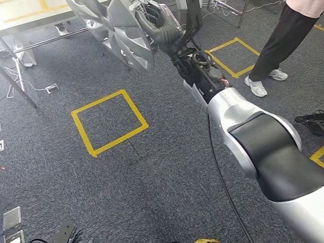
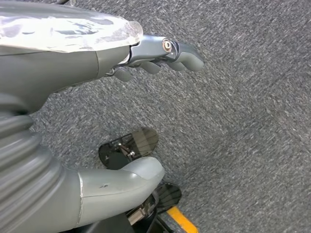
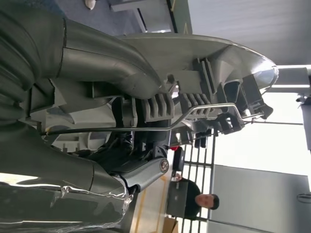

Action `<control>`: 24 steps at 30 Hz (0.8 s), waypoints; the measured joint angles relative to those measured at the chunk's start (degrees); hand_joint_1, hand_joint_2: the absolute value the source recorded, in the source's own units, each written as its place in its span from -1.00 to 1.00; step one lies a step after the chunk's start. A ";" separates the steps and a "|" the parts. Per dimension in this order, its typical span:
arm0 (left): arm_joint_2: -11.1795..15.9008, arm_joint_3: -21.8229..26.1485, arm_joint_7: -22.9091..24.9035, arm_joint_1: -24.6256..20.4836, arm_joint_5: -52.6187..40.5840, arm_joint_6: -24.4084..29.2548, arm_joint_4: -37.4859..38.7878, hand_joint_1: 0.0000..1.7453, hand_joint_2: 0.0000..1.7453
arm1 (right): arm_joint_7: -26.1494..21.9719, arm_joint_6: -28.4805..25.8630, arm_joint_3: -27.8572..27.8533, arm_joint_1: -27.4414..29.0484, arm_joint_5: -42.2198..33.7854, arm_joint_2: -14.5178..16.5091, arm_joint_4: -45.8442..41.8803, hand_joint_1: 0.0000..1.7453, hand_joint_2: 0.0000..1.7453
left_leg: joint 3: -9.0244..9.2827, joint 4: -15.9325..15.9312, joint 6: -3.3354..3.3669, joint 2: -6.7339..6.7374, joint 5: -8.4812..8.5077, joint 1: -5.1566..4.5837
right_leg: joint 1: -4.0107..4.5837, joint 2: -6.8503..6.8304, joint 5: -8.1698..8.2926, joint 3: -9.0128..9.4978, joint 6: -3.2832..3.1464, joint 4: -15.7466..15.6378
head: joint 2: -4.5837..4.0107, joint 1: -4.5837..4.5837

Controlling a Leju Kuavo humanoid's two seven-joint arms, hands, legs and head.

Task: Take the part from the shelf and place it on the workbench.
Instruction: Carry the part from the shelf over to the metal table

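Note:
The part [image 1: 114, 30] is a silver, spoked wheel-cover-like piece held up in the air at the top of the head view. My right hand [image 1: 164, 28] grips it at its rim, with the right arm stretched forward over the carpet. In the right wrist view the part's ribbed grey back [image 3: 205, 63] lies against my right hand [image 3: 110, 97], whose thumb and fingers clamp it. My left hand [image 2: 73, 63] hangs over the grey carpet with its fingers [image 2: 165, 53] stretched out and apart from the thumb, holding nothing.
Two yellow tape squares mark the carpet, one near the middle [image 1: 109, 121] and one further off [image 1: 233, 55]. A person's legs [image 1: 282, 40] stand at the upper right. A pale table [image 1: 23, 15] with metal legs is at the upper left. Floor sockets [image 1: 11, 217] lie at lower left.

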 joint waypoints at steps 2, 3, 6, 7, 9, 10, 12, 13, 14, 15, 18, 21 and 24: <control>0.18 0.01 -0.04 0.00 0.02 0.00 0.00 -1.00 1.00 | -0.03 -0.01 0.01 -0.05 0.04 0.07 -0.08 1.00 1.00 | 0.12 -0.04 0.89 0.02 -0.06 -0.28 | -0.43 0.04 0.32 0.38 0.63 -0.78 | 0.00 -0.15; 0.27 0.02 -0.07 0.02 0.07 0.00 0.00 -1.00 1.00 | -0.02 -0.03 0.01 -0.04 0.10 0.10 -0.19 1.00 1.00 | 0.79 -1.03 1.58 0.15 0.32 -0.26 | -0.35 0.04 0.52 0.70 0.96 -1.32 | 0.00 -0.22; 0.19 0.02 -0.14 -0.03 0.18 -0.02 0.00 -1.00 1.00 | -0.02 -0.10 0.00 -0.20 0.25 0.05 -0.34 1.00 1.00 | 3.84 -5.41 2.58 0.83 1.69 0.11 | 0.14 -0.55 -1.05 -0.21 1.23 1.07 | 0.00 0.35; 0.09 0.02 -0.16 -0.07 0.19 -0.02 0.00 -1.00 1.00 | -0.06 -0.09 -0.01 -0.37 0.26 0.03 -0.30 1.00 1.00 | 4.33 -5.89 2.54 0.97 1.72 0.10 | 0.21 -0.75 -2.53 -1.82 1.29 4.38 | 0.00 0.67; -0.07 0.03 -0.15 -0.12 0.20 -0.02 0.00 -1.00 1.00 | -0.12 -0.02 -0.02 -0.56 0.26 0.03 -0.27 1.00 1.00 | 4.60 -5.81 2.39 1.03 1.40 0.20 | 0.19 -0.83 -4.68 -5.26 1.61 11.03 | 0.00 0.92; -0.19 0.03 -0.15 -0.11 0.21 -0.02 0.00 -1.00 1.00 | -0.13 0.01 -0.02 -0.54 0.26 0.03 -0.24 1.00 1.00 | 4.66 -5.51 2.19 0.98 1.09 0.36 | 0.10 -0.85 -4.42 -5.98 1.82 12.13 | 0.00 0.97; -0.45 0.04 -0.15 -0.04 0.21 -0.02 0.00 -1.00 1.00 | -0.12 0.04 -0.02 -0.51 0.26 0.03 -0.18 1.00 1.00 | 4.68 -4.35 1.39 0.64 0.09 1.06 | -0.25 -0.93 -1.41 -4.36 2.35 8.32 | 0.00 1.16; -0.52 0.04 -0.15 -0.01 0.22 -0.02 0.00 -1.00 1.00 | -0.11 0.04 -0.02 -0.52 0.27 0.03 -0.16 1.00 1.00 | 4.62 -3.47 0.79 0.43 -0.66 1.52 | -0.39 -0.86 -0.22 -2.78 2.79 5.11 | 0.00 1.29; -0.36 0.05 -0.14 -0.01 0.23 -0.02 0.01 -1.00 1.00 | -0.10 0.04 -0.02 -0.57 0.29 -0.02 -0.13 1.00 1.00 | 4.40 -2.55 0.06 0.24 -1.43 1.74 | -0.44 -0.71 0.27 -1.45 3.15 2.84 | 0.00 1.60; -0.28 0.06 -0.13 -0.04 0.22 -0.02 0.00 -1.00 1.00 | -0.07 0.04 -0.01 -0.61 0.33 0.02 -0.14 1.00 1.00 | 4.07 -1.58 -0.57 0.08 -2.12 1.85 | -0.44 -0.49 0.07 -0.59 2.90 1.55 | 0.00 1.87; -0.12 0.08 -0.11 0.06 0.21 -0.04 -0.01 -1.00 1.00 | -0.09 0.02 -0.01 -0.33 0.44 0.11 -0.17 1.00 1.00 | 3.53 -0.66 -1.35 -0.31 -2.77 1.66 | -0.25 -0.14 -1.55 -0.66 0.30 2.41 | 0.00 1.18; 0.00 0.09 -0.12 0.15 0.20 -0.02 -0.02 -1.00 1.00 | -0.06 -0.15 -0.02 -0.16 0.45 0.17 -0.32 1.00 1.00 | 2.52 1.86 -1.14 0.30 -3.84 1.92 | -0.01 0.10 -2.05 -0.40 -1.10 2.82 | 0.00 0.08; -0.07 0.09 -0.17 -0.02 0.17 0.00 -0.02 -1.00 1.00 | -0.05 -0.18 -0.06 0.29 0.44 0.14 -0.35 1.00 1.00 | -4.78 14.21 0.17 1.61 -7.20 0.83 | 0.83 0.34 -2.64 1.20 -1.61 1.81 | 0.00 -0.44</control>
